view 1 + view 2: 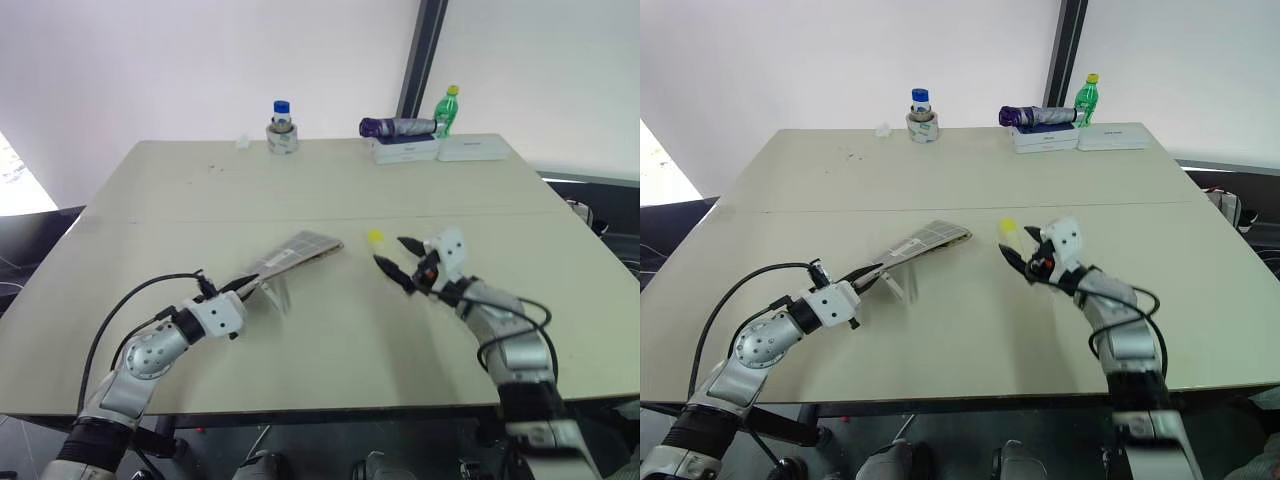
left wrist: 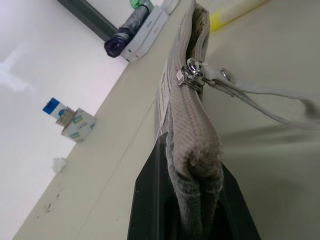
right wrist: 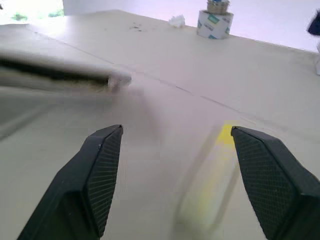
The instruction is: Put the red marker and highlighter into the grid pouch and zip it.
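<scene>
A pale tabletop [image 1: 330,190] seen from the robot's head. The left gripper [image 1: 250,283] is clamped on one end of the grid pouch [image 1: 297,253], holding that end lifted so the pouch slopes up off the surface; its wrist view shows the zipper pull [image 2: 194,74] part way along, with the far stretch of the mouth apparently still unzipped. The right gripper [image 1: 398,262] hangs just beside the highlighter [image 1: 375,237], fingers spread wide and empty; the highlighter lies on the table between pouch and gripper, its yellow body seen between the two fingertips [image 3: 102,172]. The red marker cannot be made out. The step in hand looks like picking up the highlighter: the fingers should straddle its barrel evenly and close across its middle, while the left keeps the pouch steady. Bare table surrounds both arms; a tape roll [image 1: 282,138], bottle [image 1: 448,110] and white boxes [image 1: 405,149] sit well apart along the far edge.
</scene>
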Controlling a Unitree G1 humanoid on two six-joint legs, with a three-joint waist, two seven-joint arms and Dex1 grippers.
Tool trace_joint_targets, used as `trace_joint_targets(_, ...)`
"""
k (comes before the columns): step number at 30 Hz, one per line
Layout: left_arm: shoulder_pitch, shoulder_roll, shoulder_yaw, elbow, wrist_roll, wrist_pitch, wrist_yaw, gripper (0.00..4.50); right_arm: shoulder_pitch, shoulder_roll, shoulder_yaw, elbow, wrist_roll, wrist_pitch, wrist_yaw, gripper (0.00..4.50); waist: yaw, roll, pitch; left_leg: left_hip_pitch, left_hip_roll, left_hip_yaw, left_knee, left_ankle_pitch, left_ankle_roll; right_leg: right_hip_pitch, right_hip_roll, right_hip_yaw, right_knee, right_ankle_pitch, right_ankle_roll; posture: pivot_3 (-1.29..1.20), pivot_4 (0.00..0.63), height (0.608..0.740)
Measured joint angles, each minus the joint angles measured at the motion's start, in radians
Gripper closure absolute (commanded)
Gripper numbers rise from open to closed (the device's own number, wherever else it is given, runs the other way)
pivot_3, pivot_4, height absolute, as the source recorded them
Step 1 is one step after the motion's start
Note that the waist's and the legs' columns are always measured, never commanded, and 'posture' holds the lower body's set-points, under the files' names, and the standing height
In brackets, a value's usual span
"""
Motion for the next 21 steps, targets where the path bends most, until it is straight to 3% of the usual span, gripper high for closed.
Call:
trace_joint_targets(4, 0.008, 0.003, 0.004, 0.002, 0.000, -0.006, -0.001, 4.50, 0.152, 0.038, -0.016, -0.113, -0.003, 0.010, -0.101, 0.91, -0.003, 0.000, 0.000, 0.001, 0.000, -0.001, 0.002, -0.003, 0.006, 0.001, 0.000, 0.000, 0.000, 0.000, 0.000, 0.00, 0.150, 0.740)
trace_joint_targets(8, 0.007, 0.001, 0.003, 0.005, 0.000, -0.013, -0.002, 4.50, 0.184, 0.062, -0.016, -0.186, -0.012, 0.025, -0.174, 0.91, -0.007, 0.000, 0.000, 0.001, 0.000, -0.001, 0.002, -0.003, 0.005, 0.001, 0.000, 0.000, 0.000, 0.000, -0.001, 0.00, 0.150, 0.740)
trace_joint_targets(9, 0.007, 0.000, 0.002, 0.007, 0.000, -0.018, -0.002, 4.50, 0.180, 0.062, -0.011, -0.191, -0.021, 0.029, -0.182, 0.91, -0.007, 0.000, 0.000, 0.001, 0.000, -0.001, 0.002, -0.003, 0.005, 0.001, 0.000, 0.000, 0.000, 0.000, -0.001, 0.00, 0.150, 0.740)
trace_joint_targets(12, -0.001, -0.006, 0.000, 0.011, 0.001, -0.022, -0.002, 4.50, 0.154, 0.063, -0.006, -0.185, -0.001, 0.061, -0.176, 0.04, -0.006, 0.000, 0.000, 0.001, 0.000, -0.001, 0.002, -0.003, 0.006, 0.001, 0.000, 0.000, 0.000, 0.000, -0.001, 0.00, 0.150, 0.740)
trace_joint_targets(21, 0.001, -0.010, 0.000, 0.008, 0.007, -0.020, 0.000, 4.50, -0.073, 0.033, 0.055, -0.065, -0.055, 0.244, -0.223, 0.01, -0.006, 0.000, 0.000, 0.001, 0.000, -0.001, 0.001, -0.003, 0.006, 0.001, 0.000, 0.000, 0.000, 0.000, -0.001, 0.00, 0.150, 0.740)
